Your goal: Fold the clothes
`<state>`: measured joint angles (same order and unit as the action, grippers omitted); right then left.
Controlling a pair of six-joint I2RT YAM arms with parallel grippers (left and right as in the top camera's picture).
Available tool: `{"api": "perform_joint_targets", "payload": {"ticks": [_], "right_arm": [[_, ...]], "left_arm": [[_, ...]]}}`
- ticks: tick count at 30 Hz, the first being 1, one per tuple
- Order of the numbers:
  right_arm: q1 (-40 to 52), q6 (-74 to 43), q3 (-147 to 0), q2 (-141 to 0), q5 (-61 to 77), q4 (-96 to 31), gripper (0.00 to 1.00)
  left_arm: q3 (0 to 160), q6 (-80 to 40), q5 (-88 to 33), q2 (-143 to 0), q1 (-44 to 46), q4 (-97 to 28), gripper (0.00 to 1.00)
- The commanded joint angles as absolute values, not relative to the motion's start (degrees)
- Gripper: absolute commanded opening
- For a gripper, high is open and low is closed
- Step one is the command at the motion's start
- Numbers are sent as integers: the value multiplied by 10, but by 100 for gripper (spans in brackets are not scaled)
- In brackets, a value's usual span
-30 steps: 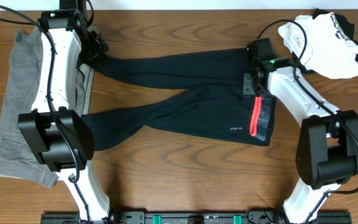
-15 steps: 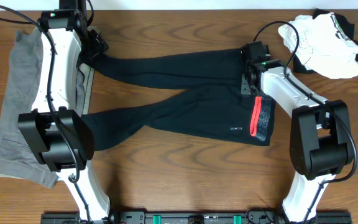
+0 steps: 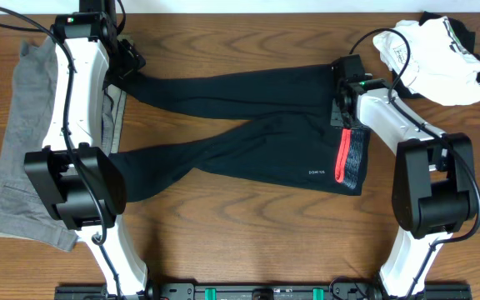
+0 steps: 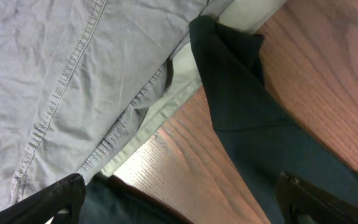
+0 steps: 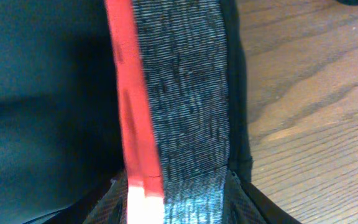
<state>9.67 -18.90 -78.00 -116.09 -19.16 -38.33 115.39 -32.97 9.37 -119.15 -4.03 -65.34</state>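
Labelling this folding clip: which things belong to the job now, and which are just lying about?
Job:
black leggings
their red-and-grey waistband
right pincer, straddling it

Lying about:
grey garment, far left
white garment, top right corner

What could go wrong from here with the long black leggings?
The right gripper straddles the coral-red and heather-grey waistband of the long black leggings; a shallow pinch could slip or lift one layer only. The open left gripper hovers where a legging cuff meets the grey stitched garment, so it might grab both.
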Motion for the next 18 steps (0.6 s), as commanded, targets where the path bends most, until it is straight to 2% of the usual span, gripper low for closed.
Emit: {"api": "perform_joint_targets", "payload": {"ticks": [1,10,16,18], "right_arm": [[84,-191,-782,-1173,-204,-385,48],[73,-180,-782,-1173,-203,-382,33],[70,-180,-783,-1173,-198,-388,15],[63,-183,-783,-1172,-190,-396,7]], "left_arm": [[1152,-326,96,-1192,-42,-653,98],[1152,-326,96,-1192,-42,-653,98],[1152,-326,96,-1192,-42,-653,98],[1152,-326,96,-1192,-42,-653,98]]}}
